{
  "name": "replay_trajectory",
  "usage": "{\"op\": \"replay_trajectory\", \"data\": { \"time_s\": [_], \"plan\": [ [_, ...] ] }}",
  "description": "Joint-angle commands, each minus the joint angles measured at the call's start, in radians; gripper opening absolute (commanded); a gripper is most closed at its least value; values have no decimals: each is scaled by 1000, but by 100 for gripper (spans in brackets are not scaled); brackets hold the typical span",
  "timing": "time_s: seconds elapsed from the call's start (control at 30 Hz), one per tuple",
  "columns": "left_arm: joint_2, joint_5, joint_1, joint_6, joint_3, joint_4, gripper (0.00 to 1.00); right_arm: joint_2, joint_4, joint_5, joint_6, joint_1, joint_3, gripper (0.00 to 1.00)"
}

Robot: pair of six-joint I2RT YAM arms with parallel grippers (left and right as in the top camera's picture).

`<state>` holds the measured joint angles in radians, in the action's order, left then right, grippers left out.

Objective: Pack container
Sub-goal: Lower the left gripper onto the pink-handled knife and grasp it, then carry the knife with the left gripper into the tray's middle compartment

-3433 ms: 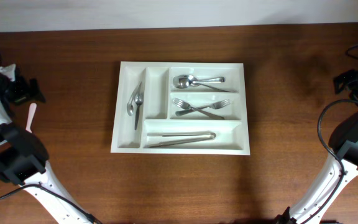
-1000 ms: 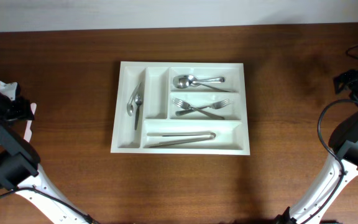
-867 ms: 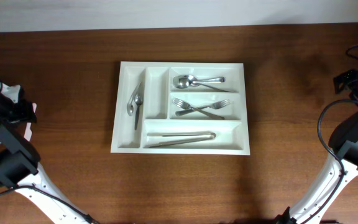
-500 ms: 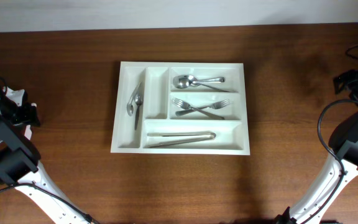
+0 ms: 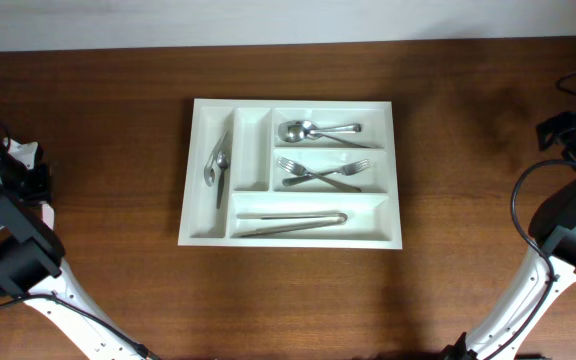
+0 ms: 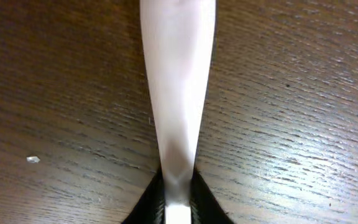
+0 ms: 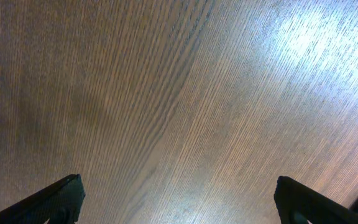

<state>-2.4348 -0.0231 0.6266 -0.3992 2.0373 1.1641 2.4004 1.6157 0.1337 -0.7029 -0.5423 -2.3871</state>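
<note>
My left gripper (image 6: 179,202) pinches a white utensil (image 6: 178,74) only at its end, so I'd expect it to swivel or slip in transit. The container (image 5: 293,103) sits centred on the counter (image 5: 468,280), well apart. The right gripper (image 7: 179,196) is spread wide, empty.

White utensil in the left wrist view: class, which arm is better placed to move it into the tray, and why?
Left: the left claw is shut on the white utensil. The right claw hangs open over the table, holding nothing.
</note>
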Motion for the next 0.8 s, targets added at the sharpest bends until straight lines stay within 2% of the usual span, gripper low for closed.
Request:
{"op": "replay_trajectory", "data": {
  "time_s": [0.0, 0.2, 0.33, 0.5, 0.77],
  "plan": [
    [-19, -2, 0, 9, -8, -5, 2, -42, 0, 10, 0, 4, -7, 99],
    [-18, 10, -5, 116, 10, 12, 2, -42, 0, 10, 0, 4, -7, 99],
    [-15, 87, -27, 116, 65, 61, 2, -42, 0, 10, 0, 4, -7, 99],
    [-8, 204, -100, 125, 224, 154, 2, -42, 0, 10, 0, 4, -7, 99],
    [-5, 221, -333, 276, 564, 326, 2, -42, 0, 10, 0, 4, -7, 99]
  ]
}}
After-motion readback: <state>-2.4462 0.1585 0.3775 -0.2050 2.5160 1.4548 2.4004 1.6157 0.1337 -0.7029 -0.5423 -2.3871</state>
